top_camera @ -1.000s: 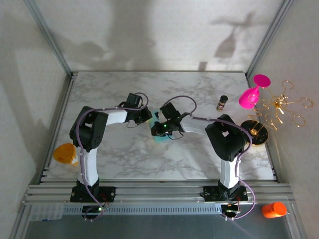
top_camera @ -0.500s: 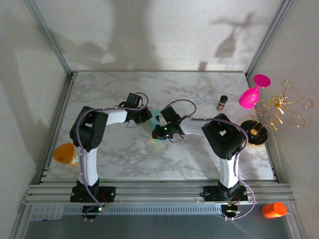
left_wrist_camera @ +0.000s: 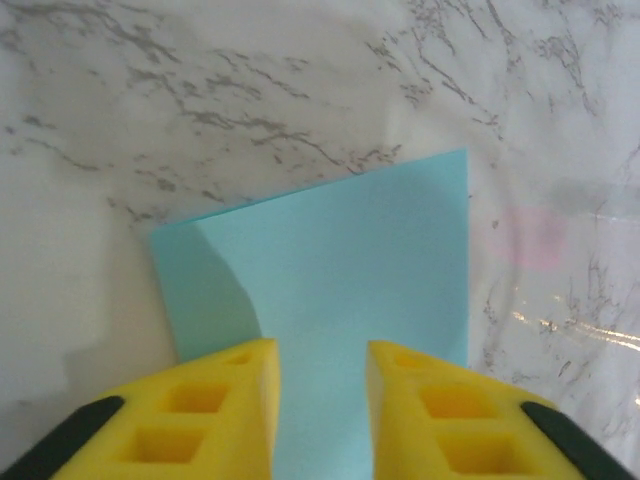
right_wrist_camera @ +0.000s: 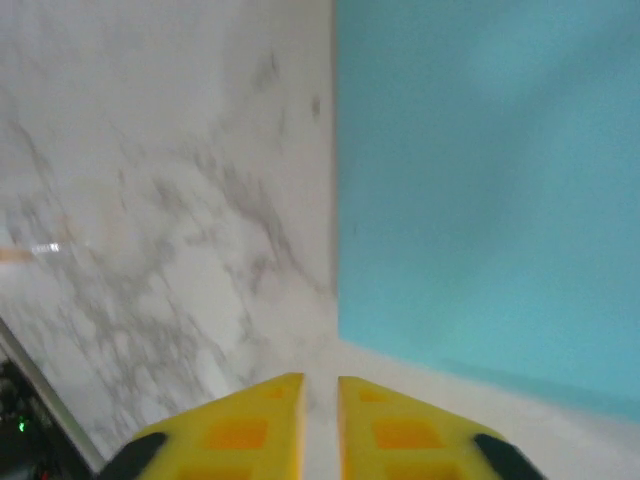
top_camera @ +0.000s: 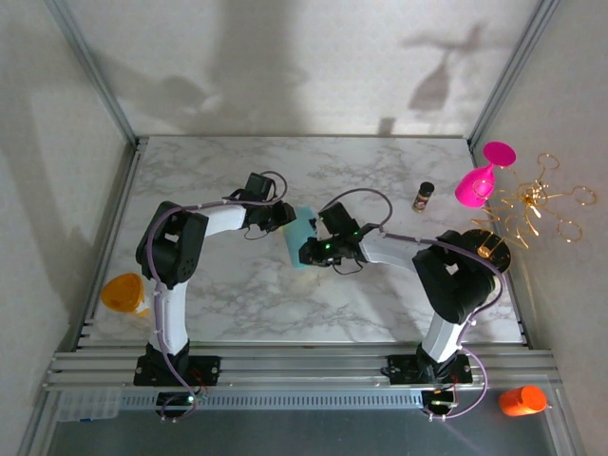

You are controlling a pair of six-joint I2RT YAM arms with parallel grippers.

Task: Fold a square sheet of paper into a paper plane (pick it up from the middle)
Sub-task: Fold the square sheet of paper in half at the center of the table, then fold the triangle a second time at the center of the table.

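Top view, paper: your teal square sheet of paper (top_camera: 302, 237) lies mid-table (top_camera: 237, 304), more exposed than a second ago.
Right gripper (top_camera: 313, 252): it has drawn back rightward; wrist view shows its fingers (right_wrist_camera: 250, 425) nearly closed over bare marble beside the sheet's edge.
Left gripper (left_wrist_camera: 318, 385): narrow, straddling the sheet.
Room: open marble all round.

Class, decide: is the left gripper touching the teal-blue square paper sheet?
Not touching. In the left wrist view, the left gripper has its yellow fingers either side of the teal-blue paper sheet, open just above it.
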